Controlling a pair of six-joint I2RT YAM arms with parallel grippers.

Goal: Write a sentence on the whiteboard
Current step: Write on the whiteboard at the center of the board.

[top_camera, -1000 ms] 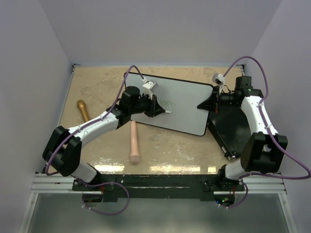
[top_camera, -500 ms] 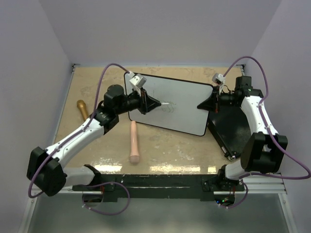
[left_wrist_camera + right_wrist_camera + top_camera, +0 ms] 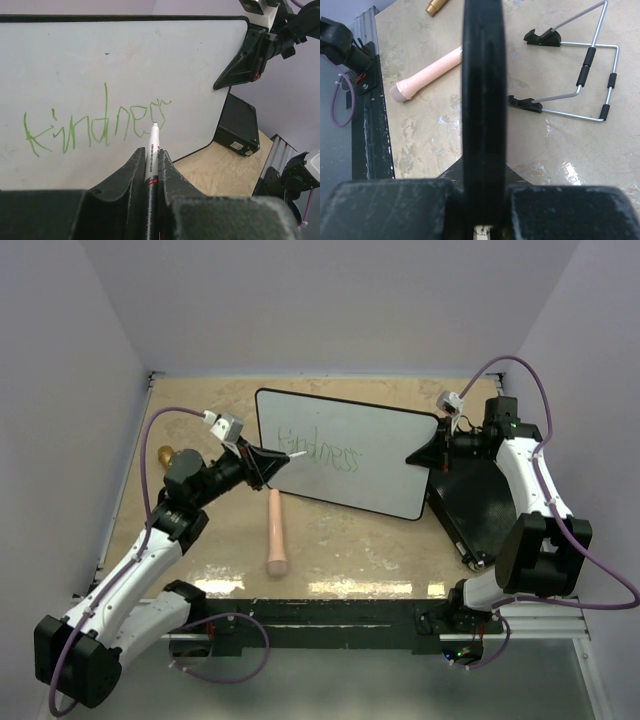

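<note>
The whiteboard (image 3: 385,465) is held upright over the middle of the table. One green handwritten word, "kindness" (image 3: 318,451), shows on it; in the left wrist view (image 3: 95,125) it reads the same. My left gripper (image 3: 272,462) is at the board's left edge, shut on a white marker (image 3: 151,150). The marker's tip points at the board, and I cannot tell whether it touches. My right gripper (image 3: 427,453) is shut on the board's right rim, seen edge-on in the right wrist view (image 3: 482,90).
A pink cylinder (image 3: 275,532) lies in front of the board. A gold-brown handle (image 3: 168,455) is half hidden by my left arm. A black flat case (image 3: 475,495) lies under my right arm. A wire stand (image 3: 580,75) lies on the table.
My left arm has drawn back to the left, off the board's middle to its left edge. The whole green word, which it had covered, now shows. The right arm has not moved.
</note>
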